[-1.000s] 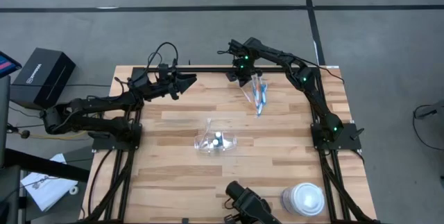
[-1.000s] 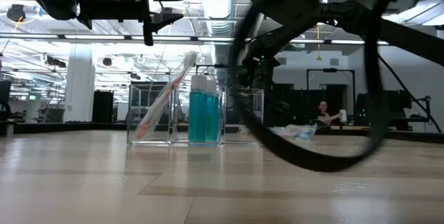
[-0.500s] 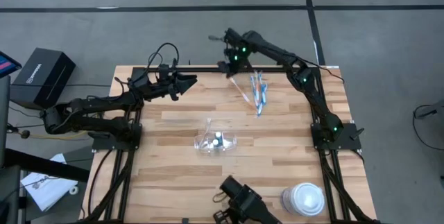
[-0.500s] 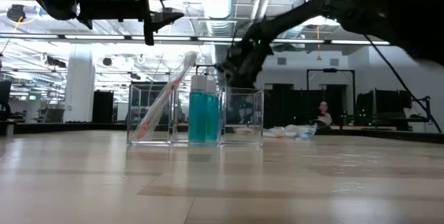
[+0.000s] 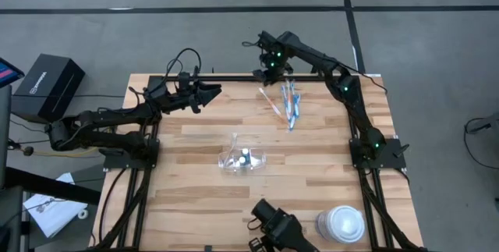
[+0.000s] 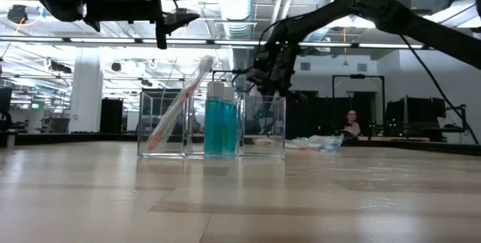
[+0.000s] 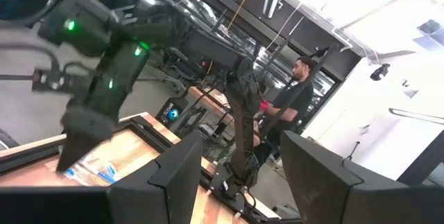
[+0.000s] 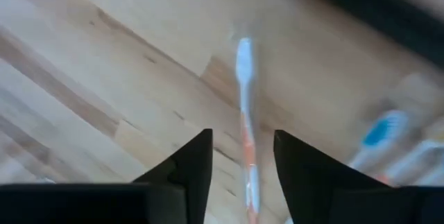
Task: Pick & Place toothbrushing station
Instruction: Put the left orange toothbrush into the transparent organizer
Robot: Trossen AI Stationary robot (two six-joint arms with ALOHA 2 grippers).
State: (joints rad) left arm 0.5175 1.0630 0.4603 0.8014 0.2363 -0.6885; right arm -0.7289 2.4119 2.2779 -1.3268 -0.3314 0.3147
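A clear plastic holder (image 5: 243, 158) stands mid-table. In the low view it (image 6: 263, 126) holds an orange-white toothbrush (image 6: 179, 106), leaning, and blue-green tubes (image 6: 222, 123). Several blue, white and orange toothbrushes (image 5: 291, 104) lie in a loose pile at the far side. One orange-white toothbrush (image 5: 270, 100) lies flat just left of the pile. My right gripper (image 5: 267, 71) hovers open over that toothbrush (image 8: 244, 106), which shows on the wood between the fingers (image 8: 241, 135). My left gripper (image 5: 212, 90) waits open at the far left, raised above the table.
A white round lidded container (image 5: 343, 222) sits at the near right corner. A black robot arm part moves at the near edge. A black box (image 5: 47, 86) is off the table to the left. A person (image 6: 349, 123) sits in the room behind.
My right gripper has gone from over the toothbrush pile up, staying near it. One orange-white toothbrush, earlier partly under the gripper, now lies alone on the wood to the pile's left.
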